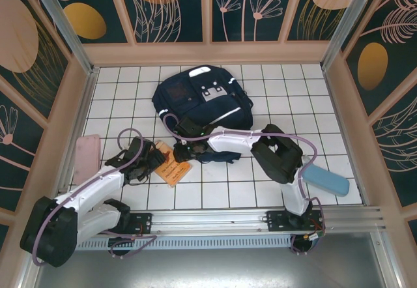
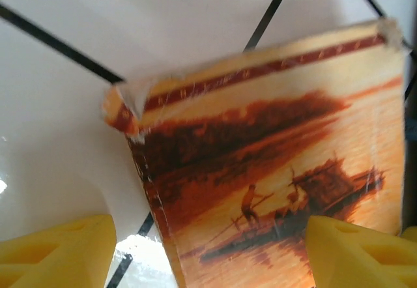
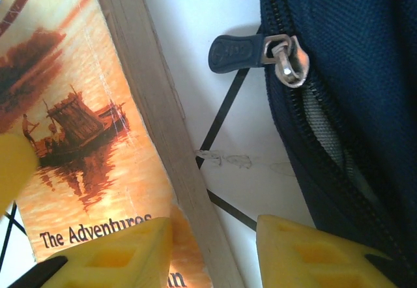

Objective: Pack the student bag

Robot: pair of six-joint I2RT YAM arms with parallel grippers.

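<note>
On the white tiled table (image 1: 117,105), the large navy-blue fabric backpack (image 1: 205,99) is lying flat, showing its white stripe and patches from above. Just beside it, the orange paperback book (image 1: 172,165) is sitting under the left gripper (image 2: 208,262), spread wide, and the right gripper (image 3: 215,255), partly parted. The right wrist camera is catching the backpack's gaping zip and dark pull tab (image 3: 238,52).

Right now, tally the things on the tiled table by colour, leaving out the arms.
Navy: 1, the student bag
Orange: 1, the paperback book
Pink: 1, the flat pink item
Light blue: 1, the oblong case
Total: 4
</note>
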